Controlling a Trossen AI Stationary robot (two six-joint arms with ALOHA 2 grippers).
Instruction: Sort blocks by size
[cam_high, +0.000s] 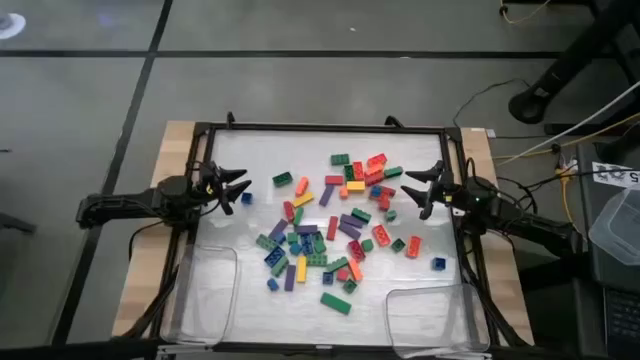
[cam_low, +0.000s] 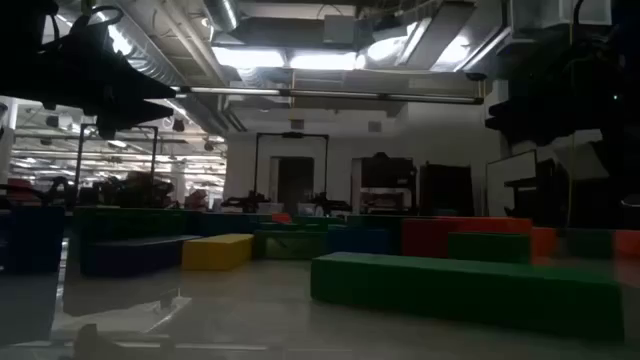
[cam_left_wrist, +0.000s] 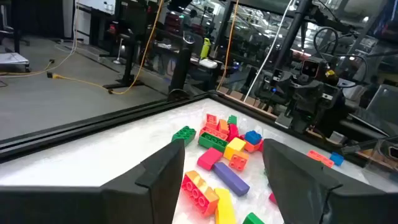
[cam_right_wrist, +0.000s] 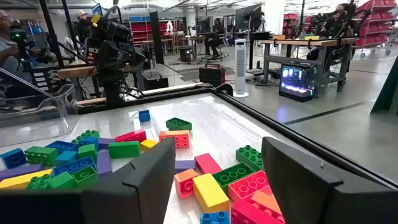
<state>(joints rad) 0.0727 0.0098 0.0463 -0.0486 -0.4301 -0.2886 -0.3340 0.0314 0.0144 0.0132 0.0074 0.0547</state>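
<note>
**Coloured bricks heaped between two open grippers**

The blocks (cam_high: 335, 225) lie scattered over the middle of the white table (cam_high: 260, 150), mostly unsorted. The left gripper (cam_high: 238, 186) hovers at their left edge, fingers spread, holding nothing. The right gripper (cam_high: 418, 188) faces it from the right, likewise open-jawed. Clear trays (cam_high: 205, 295) sit near the front corners.
</note>
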